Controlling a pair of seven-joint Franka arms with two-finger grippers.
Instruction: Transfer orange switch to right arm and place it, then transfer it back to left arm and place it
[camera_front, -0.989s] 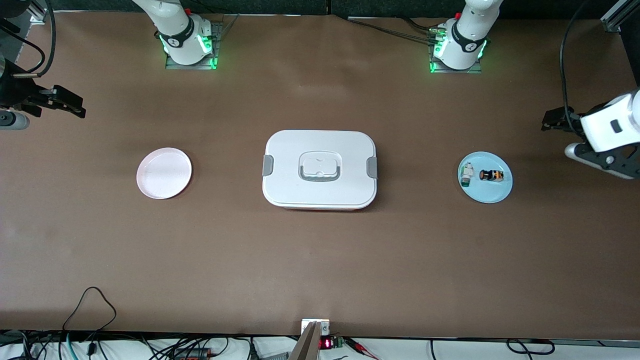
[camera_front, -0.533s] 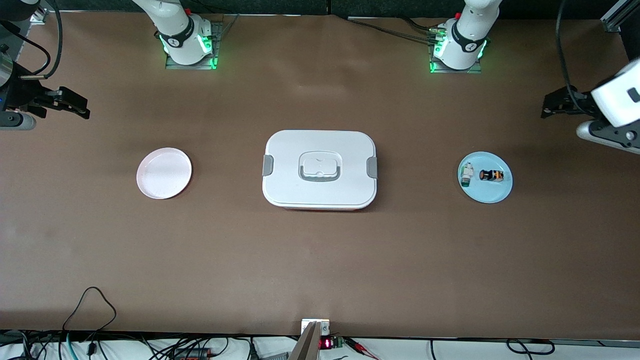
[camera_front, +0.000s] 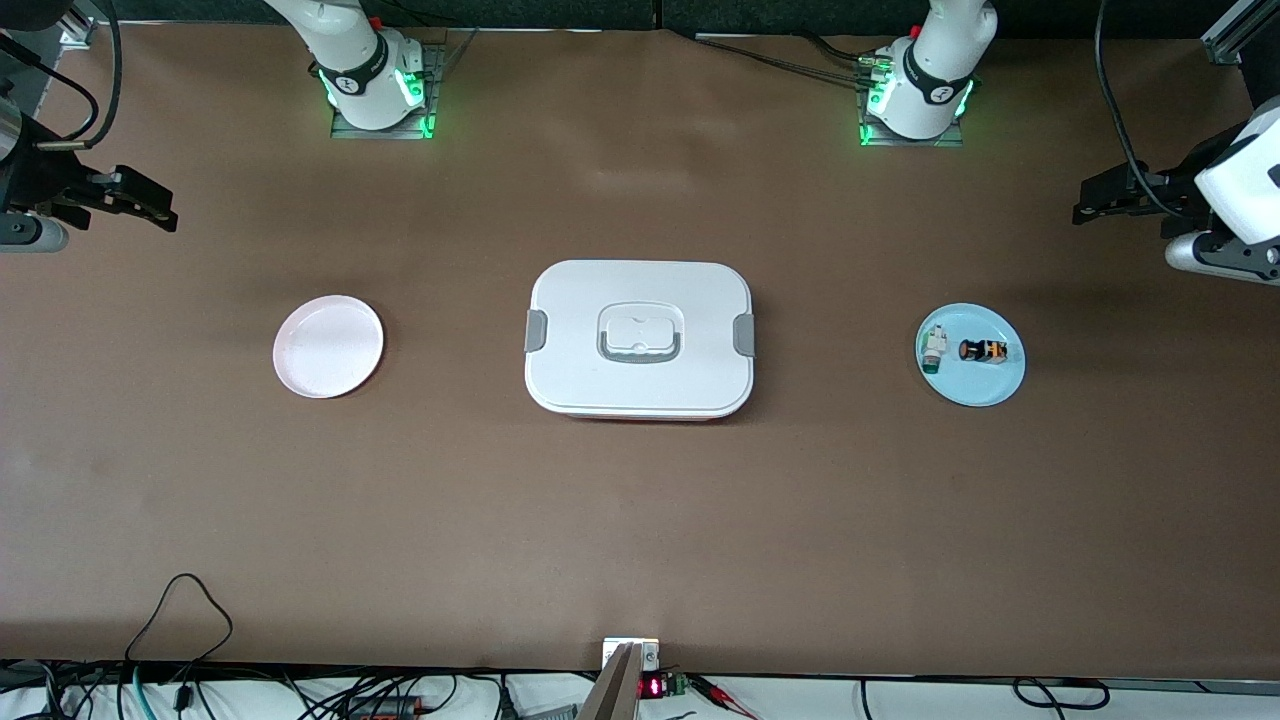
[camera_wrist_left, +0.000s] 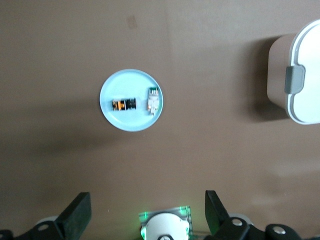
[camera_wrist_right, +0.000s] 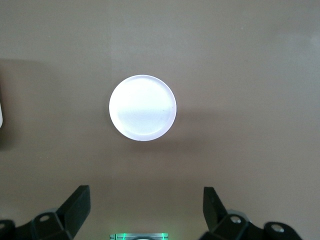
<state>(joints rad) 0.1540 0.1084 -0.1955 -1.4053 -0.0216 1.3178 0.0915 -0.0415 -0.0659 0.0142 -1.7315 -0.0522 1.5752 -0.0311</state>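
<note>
The orange switch (camera_front: 982, 350), a small black cylinder with orange marks, lies on a light blue plate (camera_front: 975, 385) toward the left arm's end of the table. The left wrist view shows the orange switch (camera_wrist_left: 123, 104) on that plate (camera_wrist_left: 131, 82). The white lidded box (camera_front: 640, 340) sits mid-table. My left gripper (camera_front: 1092, 200) hangs open and empty, high over bare table at its own end, apart from the plate. In its wrist view the left gripper (camera_wrist_left: 147, 215) holds nothing. My right gripper (camera_front: 148, 205) is open and empty over the right arm's end; the right wrist view shows a pale pink plate.
A small white component with a green end (camera_front: 933, 350) shares the blue plate beside the switch. A pale pink plate (camera_front: 328, 346) lies bare toward the right arm's end, between box and right gripper. Cables (camera_front: 180, 610) trail at the table edge nearest the front camera.
The left arm's hand has swung toward the robots' bases, its gripper now a little closer to them. The right gripper has shifted only slightly. Both stay open.
</note>
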